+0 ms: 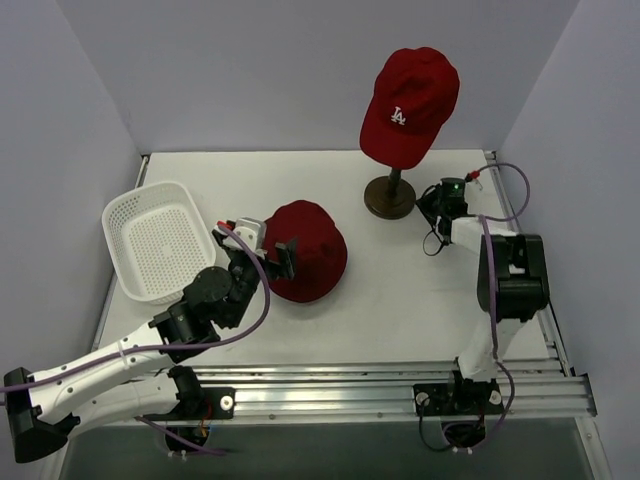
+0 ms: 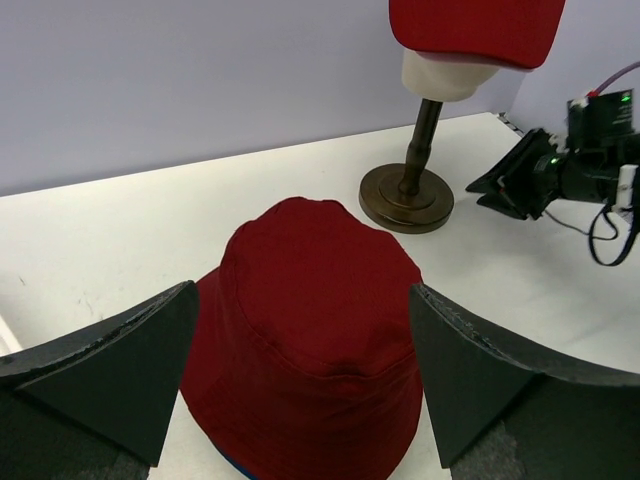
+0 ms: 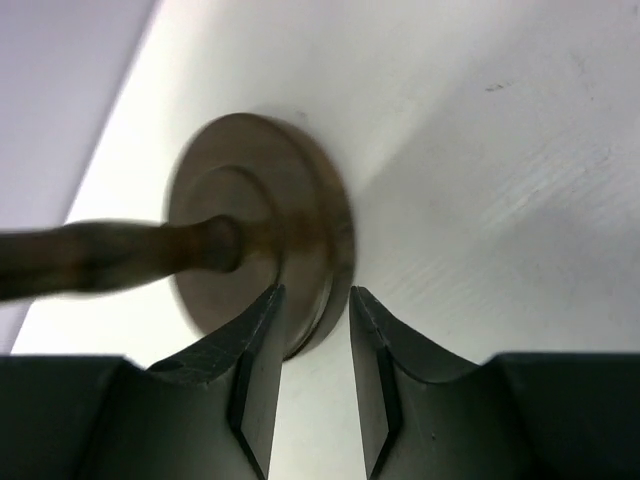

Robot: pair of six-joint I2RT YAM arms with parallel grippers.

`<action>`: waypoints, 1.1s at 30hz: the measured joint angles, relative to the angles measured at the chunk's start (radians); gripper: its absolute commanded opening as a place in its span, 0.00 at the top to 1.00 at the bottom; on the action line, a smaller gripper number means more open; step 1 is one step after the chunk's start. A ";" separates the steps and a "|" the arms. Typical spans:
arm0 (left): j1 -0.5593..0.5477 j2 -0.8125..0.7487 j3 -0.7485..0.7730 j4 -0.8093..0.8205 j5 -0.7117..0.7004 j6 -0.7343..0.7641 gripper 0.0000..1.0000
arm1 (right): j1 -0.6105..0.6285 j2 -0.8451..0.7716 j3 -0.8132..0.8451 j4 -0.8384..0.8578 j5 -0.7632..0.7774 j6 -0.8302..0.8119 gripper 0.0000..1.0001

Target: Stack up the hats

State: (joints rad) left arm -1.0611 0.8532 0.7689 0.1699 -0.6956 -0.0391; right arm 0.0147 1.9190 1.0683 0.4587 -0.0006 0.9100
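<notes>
A dark red bucket hat (image 1: 305,250) (image 2: 310,320) lies crown up mid-table, with a sliver of blue hat (image 2: 235,465) showing under its near brim. My left gripper (image 1: 263,258) (image 2: 302,300) is open wide, both fingers high above the hat, apart from it. A red LA cap (image 1: 410,105) (image 2: 475,30) sits on the cream head (image 2: 450,75) of a wooden stand. My right gripper (image 1: 428,205) (image 3: 315,295) is at the stand's round base (image 1: 390,198) (image 3: 250,230), and the base's rim shows beyond the narrow gap between its fingers.
A white mesh basket (image 1: 155,240) stands tilted at the left, close behind my left arm. Purple walls close the table at the back and sides. A metal rail (image 1: 400,385) runs along the near edge.
</notes>
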 measured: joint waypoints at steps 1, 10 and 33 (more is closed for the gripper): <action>0.000 0.002 0.000 0.000 -0.001 0.001 0.05 | 0.000 -0.043 -0.012 -0.016 -0.001 -0.013 0.70; 0.005 0.020 0.000 0.000 0.010 -0.005 0.07 | 0.004 -0.570 -0.121 -0.083 -0.027 -0.094 0.49; 0.220 0.267 0.343 -0.175 0.423 -0.185 0.14 | 0.146 -0.751 0.053 -0.264 -0.092 -0.228 0.30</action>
State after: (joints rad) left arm -0.8406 1.1206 1.1114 -0.0051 -0.2729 -0.2241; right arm 0.1604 1.1679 1.1210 0.1947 -0.0921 0.6823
